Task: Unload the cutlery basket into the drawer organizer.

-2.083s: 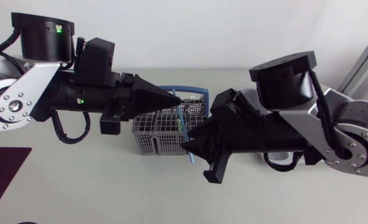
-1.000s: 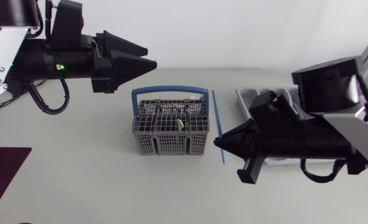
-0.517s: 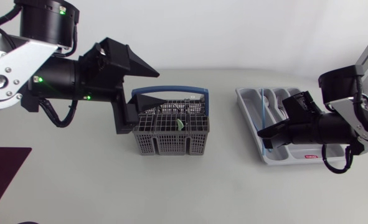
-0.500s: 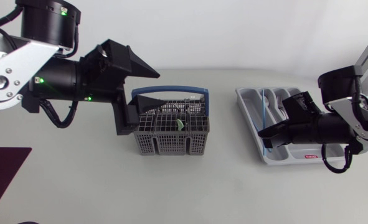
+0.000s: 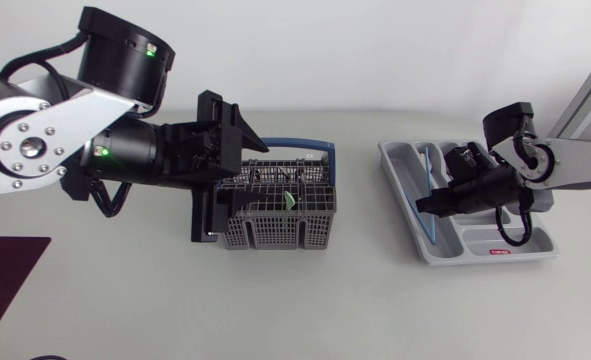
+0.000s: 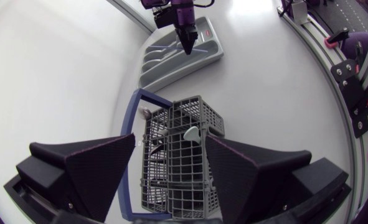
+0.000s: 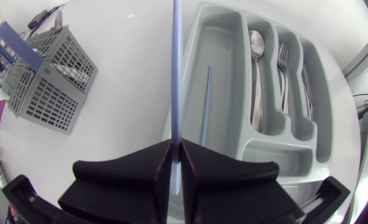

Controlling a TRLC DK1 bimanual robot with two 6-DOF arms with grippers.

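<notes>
Overhead, my left gripper [image 5: 237, 185] sits left of the frame's centre, over the left end of the cutlery basket [image 5: 275, 228]. My right gripper [image 5: 425, 205] is at the right, over the left side of the drawer organizer [image 5: 390, 150]. From there I cannot make out how my right fingers stand.

The right wrist view settles it. The fingers are pressed together on a blue stick [image 7: 176, 74], thin, straight and smooth, which runs ahead of the fingertips along the outer edge of the organizer's long compartment. This view shows a second blue stick [image 7: 205, 106] lying in that compartment. It also shows a shiny metal spoon [image 7: 253, 43] and forks [image 7: 283, 62] in the narrower slots beside it. The organizer is pale grey moulded plastic with rounded dividers.

The left wrist view adds what the overhead one leaves vague: my left fingers are spread wide, one on each side of the basket, with no contact that I can see. The basket is a boxy grey lattice with a blue hoop handle [image 6: 129, 155]. A small pale green piece [image 6: 191, 132] stands up among its cells. Farther ahead, the organizer lies well apart from the basket on the matte white table [image 6: 283, 99].
</notes>
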